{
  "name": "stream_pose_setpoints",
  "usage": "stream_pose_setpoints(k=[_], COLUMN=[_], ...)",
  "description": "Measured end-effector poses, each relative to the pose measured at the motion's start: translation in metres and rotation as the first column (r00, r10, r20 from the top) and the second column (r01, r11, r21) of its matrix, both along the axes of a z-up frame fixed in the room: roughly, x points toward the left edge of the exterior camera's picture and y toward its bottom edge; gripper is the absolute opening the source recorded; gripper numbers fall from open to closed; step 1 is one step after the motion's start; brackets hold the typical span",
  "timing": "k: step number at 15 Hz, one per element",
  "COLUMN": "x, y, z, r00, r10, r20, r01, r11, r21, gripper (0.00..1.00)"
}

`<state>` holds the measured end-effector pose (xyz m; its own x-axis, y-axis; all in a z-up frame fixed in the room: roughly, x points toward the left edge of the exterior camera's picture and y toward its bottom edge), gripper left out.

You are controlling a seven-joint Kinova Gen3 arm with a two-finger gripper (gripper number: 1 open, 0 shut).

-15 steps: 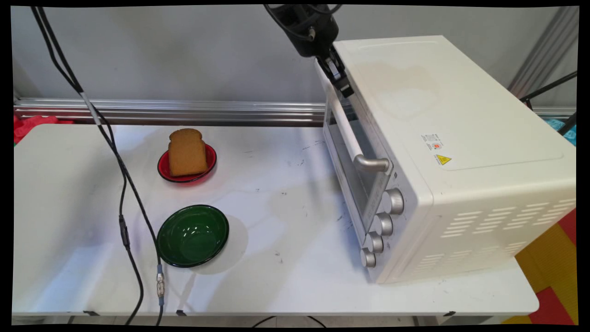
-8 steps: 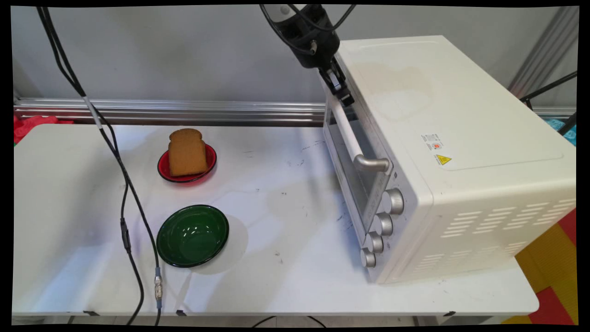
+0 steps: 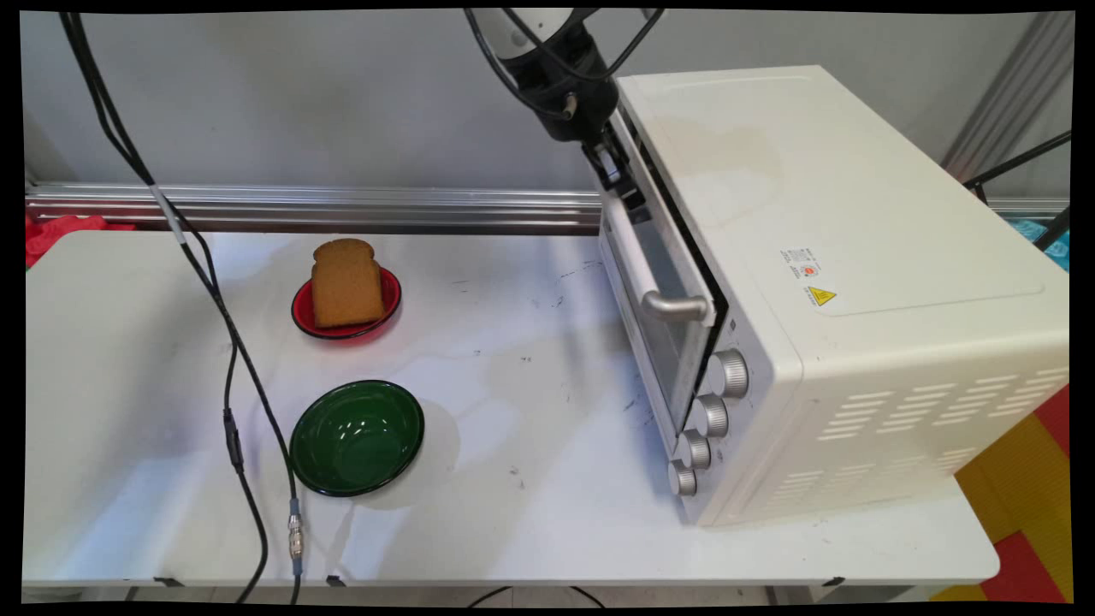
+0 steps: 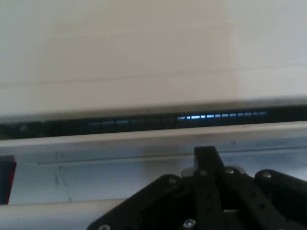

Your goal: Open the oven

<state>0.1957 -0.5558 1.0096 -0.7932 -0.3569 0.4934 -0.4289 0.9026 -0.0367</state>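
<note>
You have one white table (image 3: pixel 530 513) in front of you, and the biggest thing on it is one cream toaster oven (image 3: pixel 838 282), standing at the right end with its front turned toward the middle of the table. Its glass door (image 3: pixel 654 325) is tipped slightly out at the top, so a dark gap shows between the door's upper edge and the oven body; in the hand view that gap runs as a dark slit right across the picture. One white bar handle (image 3: pixel 637 257) runs along the door on silver brackets, and four silver knobs (image 3: pixel 710 417) sit in a row down the front's near side. Your one gripper (image 3: pixel 618 182) is at the far end of the handle, its black fingers shut together and hooked behind the bar there. Two dishes lie well apart from the oven on the left half of the table: one green bowl (image 3: pixel 357 438) toward the near edge, and one smaller red plate (image 3: pixel 346 308) farther back. One slice of brown bread (image 3: pixel 346 282) rests on the red plate. Black cables (image 3: pixel 231 376) hang down across the table's left side.
</note>
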Motion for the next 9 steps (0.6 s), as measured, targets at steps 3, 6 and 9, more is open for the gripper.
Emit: stream_pose_setpoints(k=[3, 6, 9], x=[0.010, 0.019, 0.030], y=[0.007, 0.014, 0.022], z=[-0.004, -0.009, -0.015], r00=[1.000, 1.000, 0.999], r10=[0.005, 0.011, 0.016], r20=[0.016, 0.027, 0.040], r01=[-0.005, -0.012, -0.018], r11=[1.000, 1.000, 0.999], r21=[0.012, 0.025, 0.040], gripper=[0.00, 0.00, 0.00])
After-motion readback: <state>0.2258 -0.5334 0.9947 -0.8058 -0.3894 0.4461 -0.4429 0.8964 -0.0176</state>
